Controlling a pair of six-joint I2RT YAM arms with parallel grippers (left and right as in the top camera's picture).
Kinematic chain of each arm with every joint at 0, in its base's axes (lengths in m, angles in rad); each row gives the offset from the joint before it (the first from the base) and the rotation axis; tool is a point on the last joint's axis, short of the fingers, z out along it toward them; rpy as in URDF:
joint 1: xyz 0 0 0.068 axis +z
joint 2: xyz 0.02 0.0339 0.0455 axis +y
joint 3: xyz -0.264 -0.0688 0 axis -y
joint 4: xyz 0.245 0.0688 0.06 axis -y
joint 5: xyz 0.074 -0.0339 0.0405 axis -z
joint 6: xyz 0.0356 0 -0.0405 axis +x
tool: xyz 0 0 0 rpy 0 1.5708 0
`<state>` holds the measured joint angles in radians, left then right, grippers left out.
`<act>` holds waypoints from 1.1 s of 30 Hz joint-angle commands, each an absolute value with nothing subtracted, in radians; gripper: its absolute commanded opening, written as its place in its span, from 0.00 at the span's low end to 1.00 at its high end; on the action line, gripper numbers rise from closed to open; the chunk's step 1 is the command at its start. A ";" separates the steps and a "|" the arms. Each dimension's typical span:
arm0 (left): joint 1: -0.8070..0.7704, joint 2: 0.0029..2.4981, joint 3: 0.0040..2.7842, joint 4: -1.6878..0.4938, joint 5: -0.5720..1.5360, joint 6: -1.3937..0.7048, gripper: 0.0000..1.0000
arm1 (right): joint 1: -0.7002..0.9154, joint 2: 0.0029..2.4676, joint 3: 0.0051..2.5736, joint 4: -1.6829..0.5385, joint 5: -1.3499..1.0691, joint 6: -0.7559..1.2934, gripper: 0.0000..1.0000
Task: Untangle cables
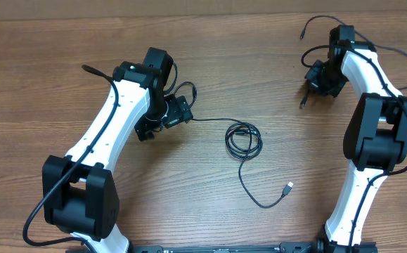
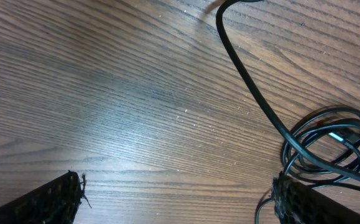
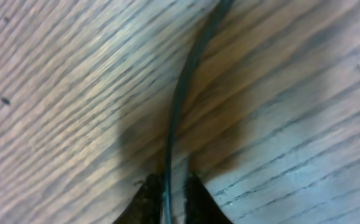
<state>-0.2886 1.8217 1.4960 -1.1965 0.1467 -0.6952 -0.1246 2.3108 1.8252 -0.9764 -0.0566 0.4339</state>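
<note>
Cables (image 1: 244, 140) are coiled at the table's (image 1: 48, 70) middle, one strand (image 3: 178, 99) is pinched by the right gripper (image 3: 167, 190) near the far right corner, the left gripper (image 2: 178, 190) is spread wide, and the strand may be lost by a jerk.

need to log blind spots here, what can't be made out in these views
- Right wrist view: blurred; the held cable in the right gripper leaves the top edge, ends unseen.
- Left wrist view: the coiled cable is cut by the right edge and partly behind a finger of the left gripper.
- Overhead: the right gripper's fingertips hide under its wrist; the plug is too small to identify.
</note>
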 commanded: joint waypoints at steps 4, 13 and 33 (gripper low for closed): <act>-0.295 1.812 1.494 -1.196 0.154 -0.673 1.00 | -0.131 2.329 1.849 -0.963 -0.126 0.439 0.04; -0.295 1.812 1.494 -1.196 0.154 -0.673 0.99 | -0.220 2.328 2.343 -1.061 -0.359 0.441 0.04; -0.293 1.812 1.494 -1.196 0.154 -0.673 0.99 | -0.284 2.336 2.397 -1.148 -0.149 0.396 1.00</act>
